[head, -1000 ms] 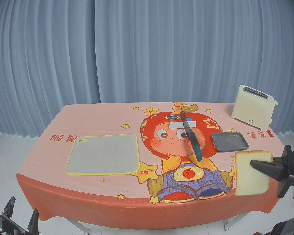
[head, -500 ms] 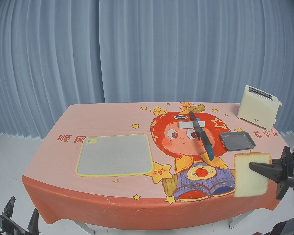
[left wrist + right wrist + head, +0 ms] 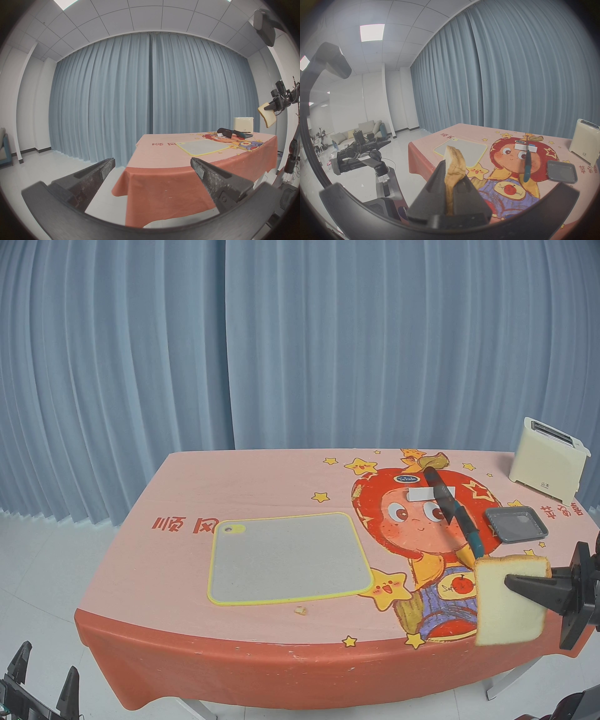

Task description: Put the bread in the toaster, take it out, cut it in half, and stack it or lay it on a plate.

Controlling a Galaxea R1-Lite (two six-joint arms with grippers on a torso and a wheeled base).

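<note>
Head view: my right gripper (image 3: 522, 585) pinches a pale, brown-crusted slice of bread (image 3: 503, 615) by its side edge. It holds the slice in the air off the table's near edge, well short of the cream boxy plastic toaster (image 3: 549, 459). A dark grey rectangular tray (image 3: 516, 524) lies near the toaster on its near side, between toaster and bread. A blue-handled knife (image 3: 459, 518) lies left of the tray. A grey cutting board with a yellow rim (image 3: 287, 557) sits well apart from the toaster, far to its left. My left gripper (image 3: 47, 665) hangs low, farthest from the toaster.

Left wrist view: left gripper fingers spread wide, nothing between them.

Right wrist view: fingers pressed on the bread, slice edge-on, toaster beyond the tray.

Step, as I judge it: a later one, bread already out of the toaster. Next I need to carry it left to the cutting board and lay it there to be cut.

Versus a second ago: everything on the table sits further right in frame, so the camera moved, not the things. Bread held the same.
</note>
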